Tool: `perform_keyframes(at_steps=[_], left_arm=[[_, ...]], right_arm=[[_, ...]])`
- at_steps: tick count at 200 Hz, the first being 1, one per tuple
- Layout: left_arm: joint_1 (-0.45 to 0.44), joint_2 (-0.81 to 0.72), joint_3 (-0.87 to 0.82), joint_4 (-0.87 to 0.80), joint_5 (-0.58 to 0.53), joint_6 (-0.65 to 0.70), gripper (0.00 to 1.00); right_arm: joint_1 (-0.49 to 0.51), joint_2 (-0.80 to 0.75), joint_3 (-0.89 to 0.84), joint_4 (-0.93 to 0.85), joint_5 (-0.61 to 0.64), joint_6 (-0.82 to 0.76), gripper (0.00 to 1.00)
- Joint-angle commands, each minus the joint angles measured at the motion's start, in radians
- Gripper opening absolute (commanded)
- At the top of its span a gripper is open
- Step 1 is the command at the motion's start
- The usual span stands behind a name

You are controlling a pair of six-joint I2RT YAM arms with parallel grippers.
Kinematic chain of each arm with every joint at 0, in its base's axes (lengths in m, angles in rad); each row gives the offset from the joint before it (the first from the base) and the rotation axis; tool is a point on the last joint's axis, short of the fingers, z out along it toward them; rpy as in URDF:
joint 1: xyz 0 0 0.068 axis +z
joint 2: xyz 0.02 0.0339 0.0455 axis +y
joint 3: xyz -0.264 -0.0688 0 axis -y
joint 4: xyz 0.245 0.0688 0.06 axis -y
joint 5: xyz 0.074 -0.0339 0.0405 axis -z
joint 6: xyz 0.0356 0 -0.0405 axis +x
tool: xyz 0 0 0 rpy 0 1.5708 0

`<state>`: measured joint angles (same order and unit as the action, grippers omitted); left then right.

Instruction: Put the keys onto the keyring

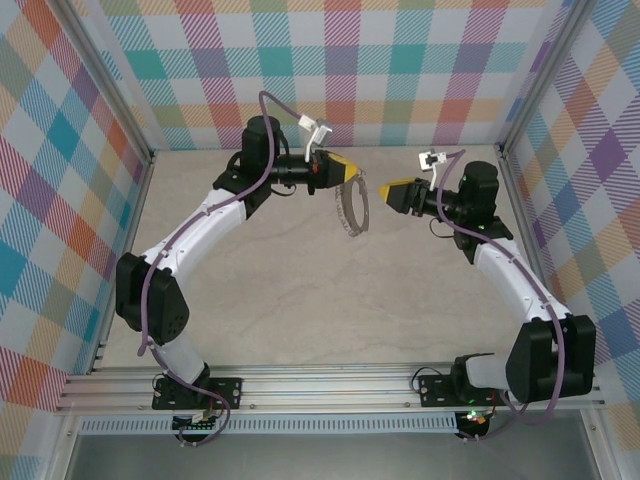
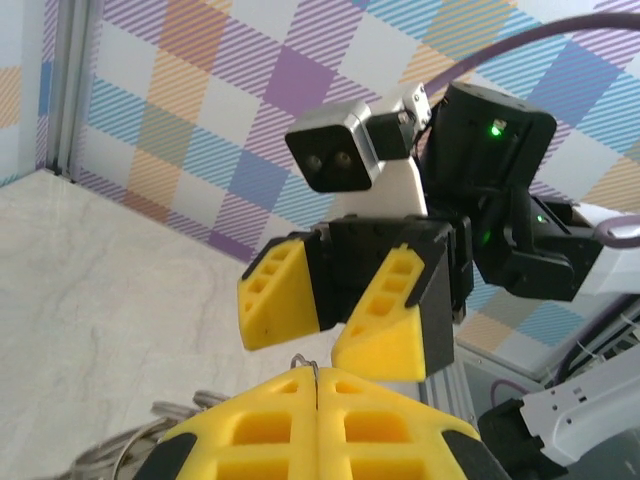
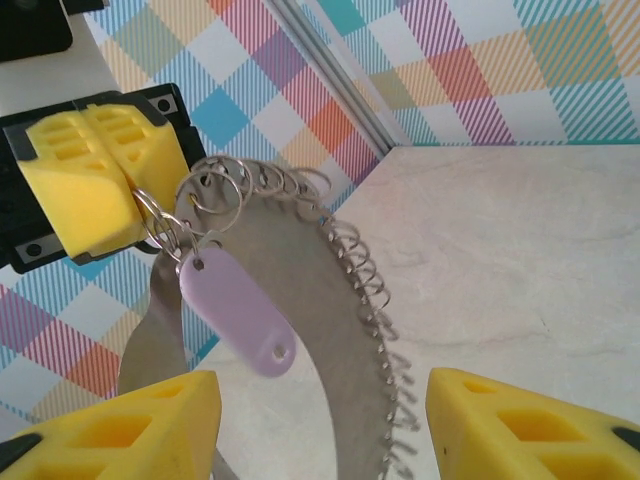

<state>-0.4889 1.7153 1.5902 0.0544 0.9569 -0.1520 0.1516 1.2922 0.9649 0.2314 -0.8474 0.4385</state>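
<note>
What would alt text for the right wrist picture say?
The left tool, shut, holds up a grey keyring edged with wire loops, a lilac key dangling from it. The right tool stands open below, over a pale tabletop.

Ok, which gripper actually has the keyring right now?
The left gripper: its yellow fingers are shut on the looped edge of the keyring. The right gripper faces it with jaws wide open, holding nothing.

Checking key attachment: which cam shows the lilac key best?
Right wrist: the key hangs close, unblocked, from small rings by the left gripper, in front of the keyring. Top external: keyring small, key too small to tell. Left wrist: wire loops beside its fingers.
</note>
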Motion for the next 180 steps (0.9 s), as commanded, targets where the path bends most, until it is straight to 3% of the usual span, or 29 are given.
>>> perform_keyframes(at_steps=[1,116,139,180], left_arm=[[-0.008,-0.044,-0.015,0.137,-0.001,-0.061,0.00],[-0.027,-0.047,-0.012,0.143,0.019,-0.068,0.00],[-0.028,-0.050,-0.012,0.145,0.011,-0.068,0.00],[-0.028,-0.060,-0.028,0.156,-0.010,-0.068,0.00]], right_arm=[[0.041,-0.018,0.013,0.067,0.041,0.004,0.57],[0.122,0.069,0.129,0.036,0.050,-0.023,0.54],[0.130,0.078,0.133,0.039,0.050,-0.027,0.47],[0.138,0.066,0.130,0.021,0.046,-0.032,0.17]])
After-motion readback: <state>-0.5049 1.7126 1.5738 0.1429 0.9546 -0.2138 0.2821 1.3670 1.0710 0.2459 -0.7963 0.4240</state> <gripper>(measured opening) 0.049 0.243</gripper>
